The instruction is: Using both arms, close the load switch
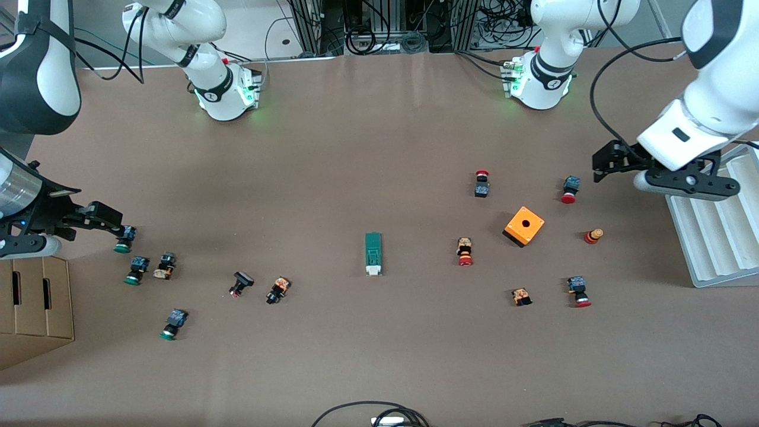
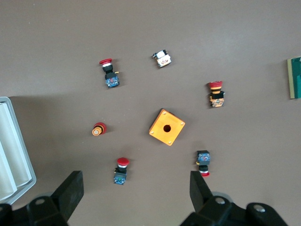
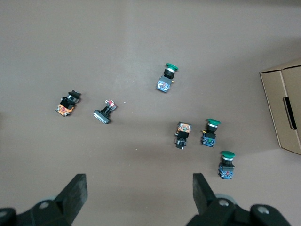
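The load switch, a narrow dark-green block with a white end, lies flat near the middle of the table. Only its green edge shows in the left wrist view. My left gripper hangs open and empty over the left arm's end of the table, above the red-capped buttons. Its fingers stand wide apart. My right gripper hangs open and empty over the right arm's end, above a green-capped button. Its fingers also stand wide apart. Both grippers are well away from the switch.
An orange box with a hole and several red-capped push buttons lie toward the left arm's end. Green-capped buttons lie toward the right arm's end. A cardboard box and a white ribbed tray flank the table.
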{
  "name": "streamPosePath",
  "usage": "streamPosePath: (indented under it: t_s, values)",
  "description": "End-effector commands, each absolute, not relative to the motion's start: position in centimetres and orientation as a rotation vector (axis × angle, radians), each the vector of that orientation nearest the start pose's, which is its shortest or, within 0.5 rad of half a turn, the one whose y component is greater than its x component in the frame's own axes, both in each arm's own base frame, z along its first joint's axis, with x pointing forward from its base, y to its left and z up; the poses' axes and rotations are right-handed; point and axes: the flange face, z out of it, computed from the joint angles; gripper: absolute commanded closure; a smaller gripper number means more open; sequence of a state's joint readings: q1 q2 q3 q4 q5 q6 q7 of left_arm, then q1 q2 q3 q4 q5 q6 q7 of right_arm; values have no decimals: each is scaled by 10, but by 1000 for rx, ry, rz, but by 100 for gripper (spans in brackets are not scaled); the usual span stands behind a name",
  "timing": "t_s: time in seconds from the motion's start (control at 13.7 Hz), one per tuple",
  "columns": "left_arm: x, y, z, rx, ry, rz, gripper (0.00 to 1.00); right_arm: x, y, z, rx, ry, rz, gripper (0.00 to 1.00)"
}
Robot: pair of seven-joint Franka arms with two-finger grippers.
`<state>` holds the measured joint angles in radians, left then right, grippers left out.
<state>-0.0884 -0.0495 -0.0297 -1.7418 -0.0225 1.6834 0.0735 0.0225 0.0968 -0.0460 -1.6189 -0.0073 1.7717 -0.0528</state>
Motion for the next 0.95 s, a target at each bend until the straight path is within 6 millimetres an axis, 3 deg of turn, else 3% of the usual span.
streamPosePath:
  t_s: [0.0, 0.87]
  values:
    - [534, -60, 581, -3115, 327, -3, 0, 601, -15, 563, -3132, -62, -63, 0]
    - [539, -65, 592, -3090, 330, 13, 0, 603, -10, 560, -3124, -76, -66, 0]
